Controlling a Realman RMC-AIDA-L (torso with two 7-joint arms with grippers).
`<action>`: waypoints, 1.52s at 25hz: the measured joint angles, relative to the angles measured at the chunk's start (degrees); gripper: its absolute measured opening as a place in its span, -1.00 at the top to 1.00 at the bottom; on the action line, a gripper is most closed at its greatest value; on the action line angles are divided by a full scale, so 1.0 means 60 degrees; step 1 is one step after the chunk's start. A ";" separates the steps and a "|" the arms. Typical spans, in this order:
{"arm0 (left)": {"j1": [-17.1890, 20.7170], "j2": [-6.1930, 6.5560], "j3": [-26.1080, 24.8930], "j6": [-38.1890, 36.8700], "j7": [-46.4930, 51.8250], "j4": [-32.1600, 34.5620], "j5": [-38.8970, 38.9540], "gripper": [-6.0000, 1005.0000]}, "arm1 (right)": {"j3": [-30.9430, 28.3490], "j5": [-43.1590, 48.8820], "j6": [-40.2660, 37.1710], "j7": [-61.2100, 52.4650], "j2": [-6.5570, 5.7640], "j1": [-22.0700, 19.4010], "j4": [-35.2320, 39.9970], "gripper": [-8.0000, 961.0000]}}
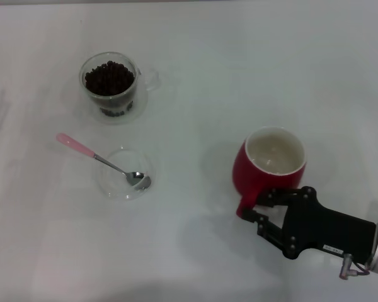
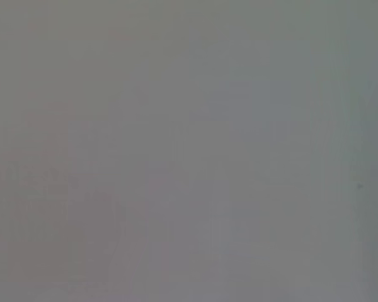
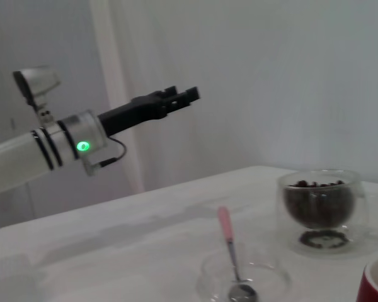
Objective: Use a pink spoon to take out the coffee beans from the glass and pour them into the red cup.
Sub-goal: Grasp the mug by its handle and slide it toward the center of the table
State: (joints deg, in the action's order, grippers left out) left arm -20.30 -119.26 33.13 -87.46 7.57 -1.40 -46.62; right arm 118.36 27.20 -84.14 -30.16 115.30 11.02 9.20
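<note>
Right gripper (image 1: pixel 259 206) is at the near right of the white table (image 1: pixel 239 75), black fingers partly closed on either side of the red cup's (image 1: pixel 268 165) loop handle; whether the pads touch it or have it clamped I can't tell. Cup stands upright, cream inside, no beans visible in it.

Pink spoon (image 1: pixel 104 162) is well apart from that gripper, off to the robot's left across bare table. Its metal bowl rests inside the shallow clear glass dish (image 1: pixel 124 173), stem leaning over the rim, pink handle end pointing away to the far left.

The glass (image 1: pixel 111 87) stands beyond the dish, further from the robot, upright, handle toward the right. Coffee beans (image 1: pixel 109 77) fill it close to the rim. Right wrist view has the same layout: beans in glass, spoon in dish.

Left gripper (image 3: pixel 179 97) is raised in the air, clear of the table, seen only in the right wrist view; fingers are open, holding nothing. Left wrist view shows only a plain grey surface.
</note>
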 joint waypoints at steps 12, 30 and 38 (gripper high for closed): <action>0.0027 0.0000 0.0000 0.0002 -0.0017 -0.0042 0.0036 -0.77 | 0.0442 0.0011 0.0693 -0.0130 0.0015 0.0040 0.0546 0.31; 0.0025 0.0020 0.0000 0.0001 -0.0017 0.0036 0.0041 -0.77 | -0.0333 -0.0104 0.1110 -0.0140 -0.0093 -0.0042 0.0051 -0.03; -0.0003 0.0029 0.0000 0.0001 -0.0017 0.0044 0.0042 -0.77 | -0.0725 -0.0112 0.0494 -0.0146 -0.0288 -0.0122 -0.0380 -0.34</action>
State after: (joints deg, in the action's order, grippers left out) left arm -20.32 -119.09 33.13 -87.45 7.47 -1.14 -46.37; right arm 114.01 26.53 -81.18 -31.04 113.58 10.29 6.92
